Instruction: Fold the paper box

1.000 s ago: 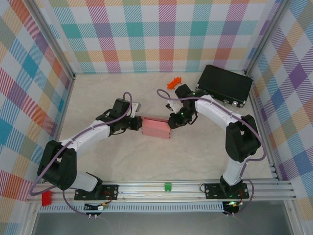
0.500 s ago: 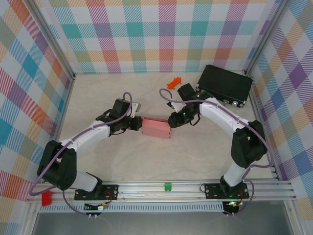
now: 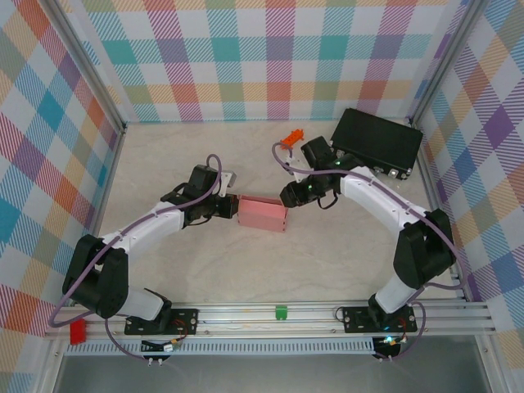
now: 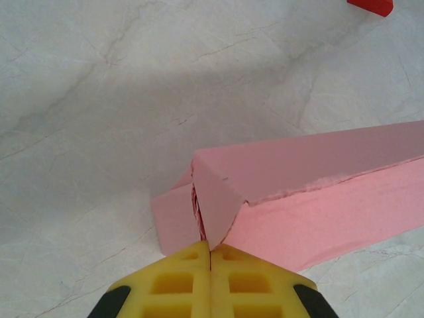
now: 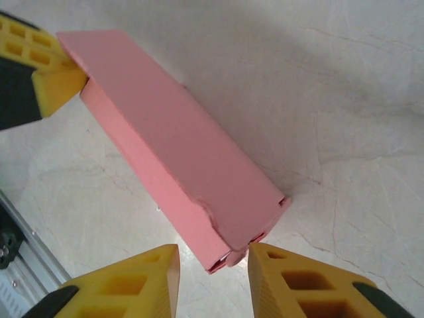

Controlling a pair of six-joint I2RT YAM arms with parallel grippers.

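The pink paper box (image 3: 262, 214) is folded up into a small rectangular box and lies flat mid-table, between the two arms. You can't see inside it. The left gripper (image 4: 210, 255) is clenched tight on a flap at the box's left end. The right gripper (image 5: 212, 271) has its jaws spread, with the box's other end sitting right at the gap between the yellow fingers (image 5: 132, 281), and that end looks a bit ragged. A black hard case (image 3: 377, 141) lies in the far right corner, with a small orange object (image 3: 291, 139) near it. The marble-look tabletop (image 3: 164, 270) has plaid walls (image 3: 262, 57) on three sides, with plenty of bare room on the near half and left side.
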